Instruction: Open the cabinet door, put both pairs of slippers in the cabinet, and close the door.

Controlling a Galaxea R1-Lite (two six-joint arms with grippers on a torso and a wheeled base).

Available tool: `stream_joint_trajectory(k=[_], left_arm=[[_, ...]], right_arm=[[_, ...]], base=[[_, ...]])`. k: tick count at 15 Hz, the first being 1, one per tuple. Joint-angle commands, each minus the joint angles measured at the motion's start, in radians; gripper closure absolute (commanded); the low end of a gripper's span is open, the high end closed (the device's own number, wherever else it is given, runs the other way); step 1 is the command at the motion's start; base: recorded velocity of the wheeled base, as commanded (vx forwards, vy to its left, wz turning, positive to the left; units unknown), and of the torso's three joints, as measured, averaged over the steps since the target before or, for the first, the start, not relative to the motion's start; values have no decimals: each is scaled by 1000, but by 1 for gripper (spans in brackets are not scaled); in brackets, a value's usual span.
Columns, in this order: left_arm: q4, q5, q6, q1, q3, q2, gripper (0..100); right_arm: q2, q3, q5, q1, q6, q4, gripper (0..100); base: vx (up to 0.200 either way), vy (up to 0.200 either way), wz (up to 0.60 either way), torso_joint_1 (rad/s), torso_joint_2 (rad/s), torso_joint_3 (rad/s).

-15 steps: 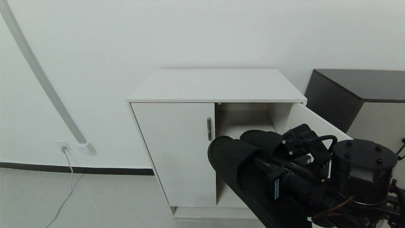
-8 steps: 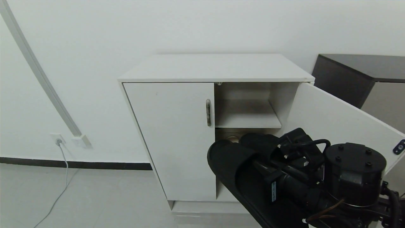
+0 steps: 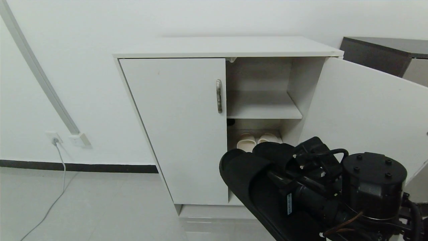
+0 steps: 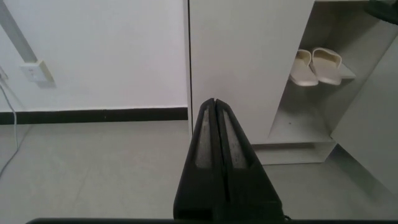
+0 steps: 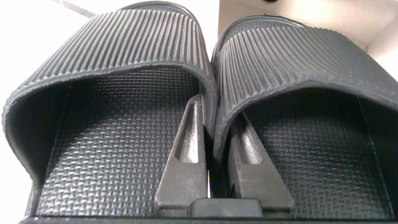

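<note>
I see ribbed black slippers [image 3: 247, 174] pinched side by side in my right gripper [image 5: 216, 112], before the open cabinet [image 3: 227, 47]. Cream slippers [image 3: 255, 141] sit inside, under its upper shelf. My left gripper [image 4: 214, 109] is closed and empty.

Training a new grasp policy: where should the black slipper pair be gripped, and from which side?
Pinch the touching inner strap walls of the side-by-side black slippers together, coming from the open heel end, as the right pincer does.

Black rubber slippers [image 5: 149, 62] are ribbed on the straps, diamond-textured inside; cream foam slippers [image 3: 247, 143] are plain, like the white wooden cabinet [image 3: 174, 127].
</note>
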Motion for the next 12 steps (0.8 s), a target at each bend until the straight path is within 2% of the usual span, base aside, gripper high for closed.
stream_joint_trajectory(k=[1,3,5,6,7,9,10,12], left_arm=[[0,-1,1,0,0,1,100],[0,-1,1,0,0,1,100],[0,-1,1,0,0,1,100],[0,-1,3,0,0,1,100],[0,-5,23,0,0,1,100],[0,-7,18,0,0,1,100],[0,-2,6,0,0,1,100],[0,-2,6,0,0,1,100]], right_arm=[[-4,3,0,1,-2,-4,100],[-3,4,0,-1,-19,-13,100],[-4,10,-2,-1,-19,-24,100],[-3,10,-2,-1,-21,-24,100],[-3,9,-2,-1,-21,-24,100],[-3,9,-2,-4,-21,-24,100],[3,9,0,-19,-44,-25,100],[2,16,-3,-19,-56,-33,100]], base=[[0,0,0,-46,471,398],[0,0,0,-10,369,359],[0,0,0,-5,154,144],[0,0,0,-2,71,51],[0,0,0,0,0,0],[0,0,0,0,0,0],[0,0,0,0,0,0],[0,0,0,0,0,0]])
